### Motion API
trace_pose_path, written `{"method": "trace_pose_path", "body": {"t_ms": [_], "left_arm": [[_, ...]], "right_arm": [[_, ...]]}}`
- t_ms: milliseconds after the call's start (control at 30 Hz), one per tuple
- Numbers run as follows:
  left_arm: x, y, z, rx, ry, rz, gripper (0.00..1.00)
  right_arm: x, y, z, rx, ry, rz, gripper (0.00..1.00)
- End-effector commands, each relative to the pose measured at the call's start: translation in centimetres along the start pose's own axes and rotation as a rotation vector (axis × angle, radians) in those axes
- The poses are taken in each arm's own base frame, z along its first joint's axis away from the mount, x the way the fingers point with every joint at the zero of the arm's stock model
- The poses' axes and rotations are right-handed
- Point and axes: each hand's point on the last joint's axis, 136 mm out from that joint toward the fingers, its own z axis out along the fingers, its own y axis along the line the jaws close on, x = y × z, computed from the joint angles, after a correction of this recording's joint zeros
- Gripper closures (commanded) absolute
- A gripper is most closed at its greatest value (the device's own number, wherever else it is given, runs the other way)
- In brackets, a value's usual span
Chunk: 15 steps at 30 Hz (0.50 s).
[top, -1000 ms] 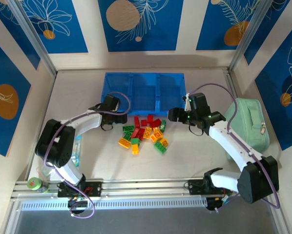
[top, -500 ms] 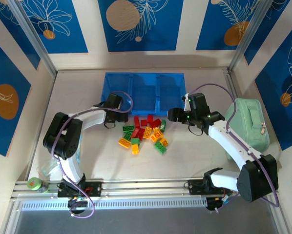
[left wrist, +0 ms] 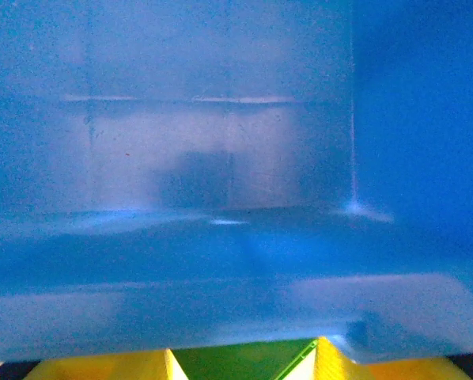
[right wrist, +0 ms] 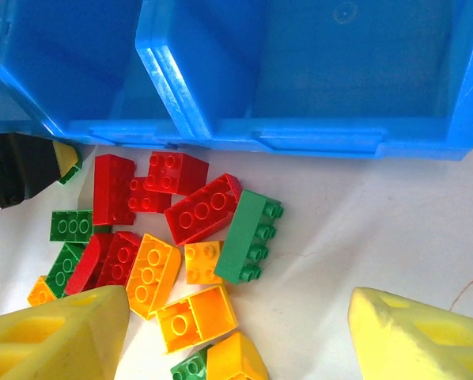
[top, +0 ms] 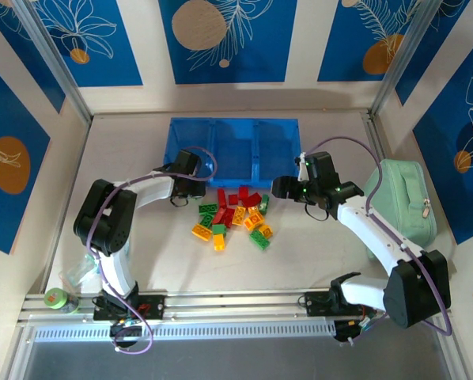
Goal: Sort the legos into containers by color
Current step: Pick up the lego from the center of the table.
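The legos (top: 235, 215) lie heaped on the bench (top: 315, 261) just in front of the containers (top: 221, 146). At their near wall my left tool (top: 197, 190) has narrowed onto a green lego (left wrist: 240, 358). My right tool (right wrist: 238, 324) hangs wide above the heap.

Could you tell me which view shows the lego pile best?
Right wrist: the legos lie close, studs distinct. Top external shows them small, from above; left wrist shows a green sliver between its fingers.
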Motion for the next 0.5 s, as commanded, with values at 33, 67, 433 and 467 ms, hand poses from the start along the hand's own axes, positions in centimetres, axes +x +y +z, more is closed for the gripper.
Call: {"method": "trace_pose_path", "body": {"t_ms": [33, 67, 433, 467], "left_arm": [[0.9, 0.9, -1.2, -0.053, 0.022, 0.002, 0.69], [0.9, 0.7, -1.5, -0.051, 0.017, 0.002, 0.69], [-1.4, -1.9, -8.7, 0.042, -0.135, 0.006, 0.7], [-2.1, -2.7, -9.5, 0.064, -0.158, 0.016, 0.7]], "right_arm": [[0.2, 0.3, -0.1, -0.025, 0.002, -0.001, 0.27], [0.2, 0.3, -0.1, -0.026, 0.0, 0.0, 0.27], [0.6, 0.6, -0.1, -0.03, 0.003, -0.005, 0.27], [0.7, 0.6, -0.1, -0.029, 0.002, -0.004, 0.28]]}}
